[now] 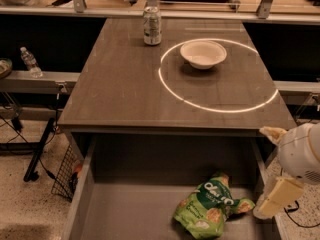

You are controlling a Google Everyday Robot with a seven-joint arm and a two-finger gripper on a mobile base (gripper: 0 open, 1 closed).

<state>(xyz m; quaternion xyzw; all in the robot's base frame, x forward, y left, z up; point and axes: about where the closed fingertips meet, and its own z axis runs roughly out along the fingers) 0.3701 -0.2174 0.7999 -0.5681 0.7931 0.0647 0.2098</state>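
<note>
A green chip bag lies flat on the floor of an open drawer, toward its right side. My gripper hangs at the right edge of the view, on the white rounded arm. It is over the drawer's right wall, just right of the bag and not touching it. One cream finger points down toward the drawer edge and the other fingertip shows higher up. The gripper is open and holds nothing.
On the brown tabletop above the drawer stand a drink can at the back and a white bowl inside a projected ring of light. A water bottle and a wire basket are at the left.
</note>
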